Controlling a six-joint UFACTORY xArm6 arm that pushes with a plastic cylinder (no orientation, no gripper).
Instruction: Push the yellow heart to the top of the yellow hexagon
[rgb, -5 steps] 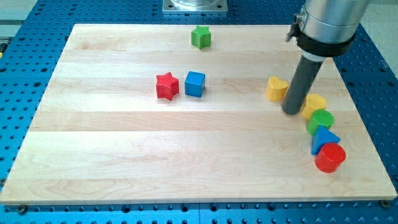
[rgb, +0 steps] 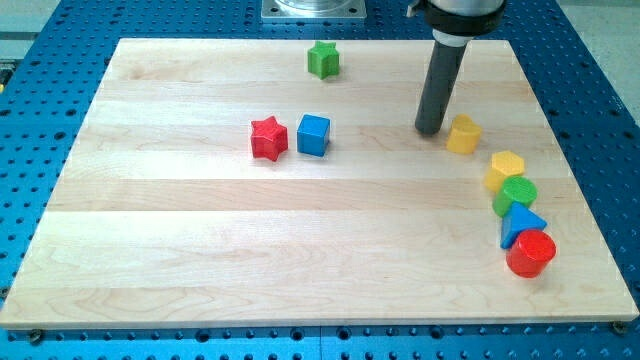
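Observation:
The yellow heart (rgb: 462, 134) lies on the wooden board (rgb: 200, 250) at the right, up and to the left of the yellow hexagon (rgb: 505, 168), with a gap between them. My tip (rgb: 431, 130) stands just left of the heart, touching or nearly touching its left side. The rod rises from there to the view's top edge.
Below the hexagon a green round block (rgb: 517, 193), a blue triangle (rgb: 521, 222) and a red cylinder (rgb: 530, 253) run down the right side. A red star (rgb: 269, 138) and a blue cube (rgb: 313, 134) sit mid-board. A green star (rgb: 322, 60) is near the top edge.
My tip has moved from the gap between heart and hexagon up and left to the heart's left side. The heart has shifted right and slightly up.

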